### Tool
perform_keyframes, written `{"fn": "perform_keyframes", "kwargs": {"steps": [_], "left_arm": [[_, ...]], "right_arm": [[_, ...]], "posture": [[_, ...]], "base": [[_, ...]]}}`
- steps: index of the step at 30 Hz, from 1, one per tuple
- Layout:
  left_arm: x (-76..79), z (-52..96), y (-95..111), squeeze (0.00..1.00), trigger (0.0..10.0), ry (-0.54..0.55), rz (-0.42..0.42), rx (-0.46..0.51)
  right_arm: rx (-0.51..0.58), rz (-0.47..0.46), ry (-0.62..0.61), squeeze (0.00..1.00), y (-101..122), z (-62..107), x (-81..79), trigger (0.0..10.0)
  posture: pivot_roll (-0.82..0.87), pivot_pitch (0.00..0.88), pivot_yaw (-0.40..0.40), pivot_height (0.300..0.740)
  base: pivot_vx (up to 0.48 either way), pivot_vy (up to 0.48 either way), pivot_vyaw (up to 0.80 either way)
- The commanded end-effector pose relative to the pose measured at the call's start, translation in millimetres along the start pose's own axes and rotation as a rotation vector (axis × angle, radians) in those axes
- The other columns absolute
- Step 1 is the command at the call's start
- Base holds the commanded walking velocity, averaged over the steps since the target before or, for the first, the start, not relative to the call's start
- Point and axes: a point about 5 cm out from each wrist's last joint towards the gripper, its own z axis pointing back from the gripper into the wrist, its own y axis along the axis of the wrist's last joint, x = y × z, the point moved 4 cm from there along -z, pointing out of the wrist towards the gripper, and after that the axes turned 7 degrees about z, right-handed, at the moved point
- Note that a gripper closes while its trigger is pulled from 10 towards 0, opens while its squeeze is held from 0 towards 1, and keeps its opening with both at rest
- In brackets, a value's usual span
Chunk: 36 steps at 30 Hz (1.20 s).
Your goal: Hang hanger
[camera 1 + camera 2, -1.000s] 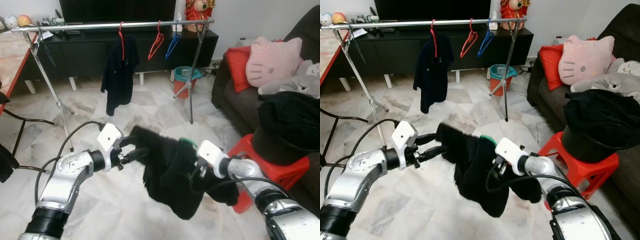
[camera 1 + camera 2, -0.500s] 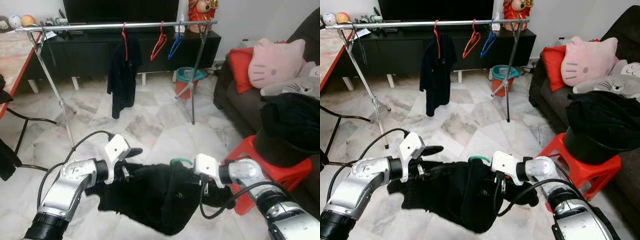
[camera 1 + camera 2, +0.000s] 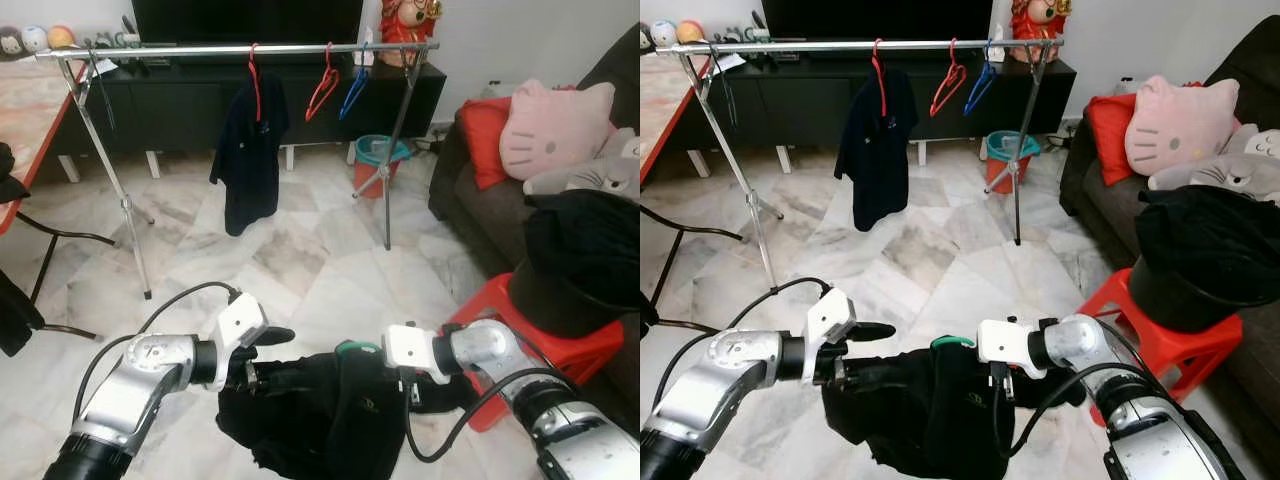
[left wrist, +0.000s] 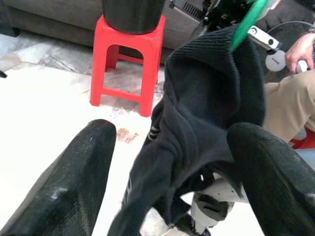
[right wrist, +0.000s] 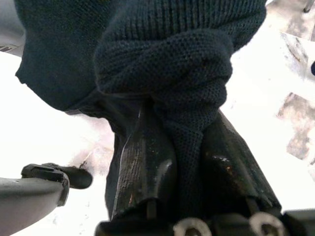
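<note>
Your right gripper (image 5: 189, 162) is pinching a bunched fold of the black garment (image 3: 330, 410), and your left gripper (image 4: 167, 162) is standing spread with the cloth draped between its fingers. The green hanger (image 3: 357, 347) is poking out just left of the right gripper. Compared with a second ago, you are carrying the garment slightly lower, well below and short of the rail (image 3: 240, 49), so hanging remains undone.

A: The garment (image 3: 320, 415) at lower centre is black knit, on a green hanger (image 3: 357, 347). Same colours on the rail?

B: No. At the top, the silver rail (image 3: 235, 49) carries two red hangers (image 3: 323, 83) and a blue hanger (image 3: 351, 88); a dark navy shirt (image 3: 248, 150) hangs there.

A: And at right?

B: A red stool (image 3: 530, 345), a pink cushion (image 3: 555, 125), a red cushion (image 3: 478, 135), above a white-and-grey marbled floor (image 3: 300, 250).
</note>
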Motion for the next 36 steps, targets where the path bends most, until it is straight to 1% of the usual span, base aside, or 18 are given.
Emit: {"fn": "perform_keyframes", "kwargs": {"steps": [1, 3, 4, 5, 8, 9, 10, 11, 12, 14, 18, 19, 20, 21, 22, 23, 36], "left_arm": [[1.8, -5.0, 1, 0.0, 10.0, -0.018, -0.013, -0.007], [0.9, -7.6, 1, 0.0, 10.0, -0.018, -0.007, -0.009], [0.4, -8.5, 0, 0.38, 10.0, -0.017, -0.008, -0.013], [-2.7, -10.3, -2, 1.0, 10.0, -0.006, -0.01, -0.022], [-5.6, -11.9, -5, 1.0, 10.0, 0.001, -0.014, -0.031], [-5.9, -12.7, -6, 0.88, 10.0, 0.0, -0.015, -0.035], [-6.1, -13.3, -6, 0.88, 10.0, 0.0, -0.015, -0.038], [-6.5, -14.9, -7, 0.0, 10.0, 0.0, -0.015, -0.042], [-6.5, -14.9, -7, 0.0, 10.0, 0.0, -0.015, -0.042], [-9.6, -20.2, -8, 0.0, 10.0, 0.016, -0.011, -0.037], [-11.9, -23.3, -7, 0.0, 10.0, 0.025, -0.002, -0.021], [-12.5, -23.9, -7, 0.0, 9.7, 0.028, -0.001, -0.019], [-13.0, -24.2, -7, 0.0, 9.7, 0.03, 0.0, -0.017], [-13.5, -24.6, -6, 0.0, 4.5, 0.033, 0.001, -0.013], [-13.7, -24.7, -6, 0.0, 4.5, 0.035, 0.002, -0.01], [-13.9, -25.2, -5, 0.0, 0.0, 0.032, 0.01, -0.001], [-9.0, -23.2, -8, 0.0, 0.0, -0.02, 0.015, -0.021]], "right_arm": [[0.012, 0.048, -0.02, 0.0, 8, 3.0, 10.6, 0.0], [0.013, 0.053, -0.022, 0.0, 9, 2.3, 12.0, 0.0], [0.015, 0.054, -0.022, 0.0, 10, 2.1, 12.6, 0.0], [0.023, 0.059, -0.02, 0.0, 13, 1.8, 14.3, 0.0], [0.034, 0.067, -0.019, 0.0, 16, 1.4, 15.9, 0.0], [0.036, 0.069, -0.018, 0.0, 16, 1.3, 16.3, 0.0], [0.037, 0.07, -0.018, 0.0, 17, 1.3, 16.6, 0.0], [0.04, 0.071, -0.019, 0.0, 18, 1.0, 17.1, 0.0], [0.04, 0.071, -0.019, 0.0, 18, 1.0, 17.1, 0.0], [0.051, 0.074, -0.02, 0.0, 20, -0.6, 18.3, 0.0], [0.063, 0.076, -0.015, 0.0, 23, -3.5, 18.1, 0.0], [0.066, 0.076, -0.014, 0.0, 24, -4.0, 18.0, 0.0], [0.068, 0.076, -0.013, 0.0, 24, -4.3, 18.0, 0.0], [0.069, 0.076, -0.014, 0.0, 25, -4.5, 18.2, 0.0], [0.07, 0.077, -0.014, 0.0, 25, -4.6, 18.4, 0.0], [0.072, 0.078, -0.015, 0.0, 26, -4.8, 18.8, 0.0], [0.068, 0.073, -0.029, 0.0, 25, -4.3, 20.9, 0.0]], "posture": [[0.13, 0.0, -0.132, 0.74], [0.13, 0.0, -0.136, 0.74], [0.13, 0.0, -0.137, 0.74], [0.12, 0.0, -0.138, 0.74], [0.12, 0.0, -0.138, 0.74], [0.12, 0.0, -0.137, 0.74], [0.12, 0.0, -0.137, 0.74], [0.12, 0.0, -0.137, 0.74], [0.12, 0.0, -0.137, 0.74], [0.12, 0.0, -0.136, 0.74], [0.12, 0.0, -0.135, 0.74], [0.12, 0.0, -0.135, 0.74], [0.12, 0.0, -0.135, 0.74], [0.12, 0.0, -0.134, 0.74], [0.12, 0.0, -0.134, 0.74], [0.12, 0.0, -0.133, 0.74], [0.13, 0.0, -0.127, 0.74]], "base": [[0.0, 0.0, 0.0], [0.0, 0.0, 0.0], [0.0, 0.0, 0.0], [0.0, 0.0, 0.0], [0.0, 0.0, 0.0], [0.0, 0.0, 0.0], [0.0, 0.0, 0.0], [0.0, 0.0, 0.0], [0.0, 0.0, 0.0], [0.0, 0.0, 0.0], [0.0, 0.0, 0.0], [0.0, 0.0, 0.0], [0.0, 0.0, 0.0], [0.0, 0.0, 0.0], [0.0, 0.0, 0.0], [0.0, 0.0, 0.0], [0.0, 0.0, 0.0]]}}
